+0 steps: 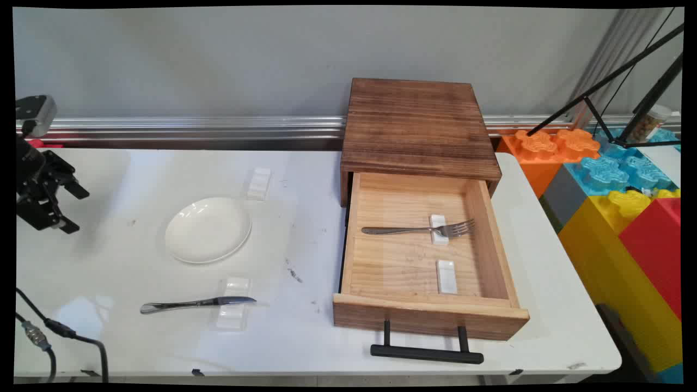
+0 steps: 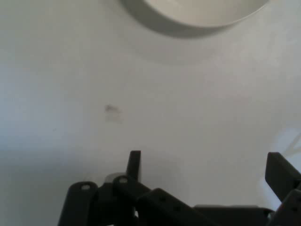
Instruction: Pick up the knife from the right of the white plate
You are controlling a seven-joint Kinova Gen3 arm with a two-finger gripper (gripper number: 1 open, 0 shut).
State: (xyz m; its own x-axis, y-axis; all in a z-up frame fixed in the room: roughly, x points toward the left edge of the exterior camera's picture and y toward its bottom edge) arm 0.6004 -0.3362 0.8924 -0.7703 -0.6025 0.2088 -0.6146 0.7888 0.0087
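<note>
My black gripper (image 1: pixel 71 209) hangs open above the table's left edge, holding nothing. In the hand view its fingers (image 2: pixel 134 165) stand wide apart over bare white table, with the rim of a white plate (image 2: pixel 202 16) at the top. The plate (image 1: pixel 208 229) lies to the gripper's right on the table. A metal knife (image 1: pixel 193 303) rests with its blade on a white rest (image 1: pixel 232 310) near the front edge. A wooden drawer (image 1: pixel 425 310) stands pulled out of its dark-topped box (image 1: pixel 416 125); inside, a fork (image 1: pixel 416 230) lies across a white rest (image 1: pixel 439 229).
A second white rest (image 1: pixel 447 276) lies in the drawer, and another (image 1: pixel 259 183) sits on the table behind the plate. The drawer's black handle (image 1: pixel 426 353) juts toward the front edge. Black cables (image 1: pixel 60 332) hang at the lower left. Coloured blocks (image 1: pixel 615 207) stand beyond the table's right edge.
</note>
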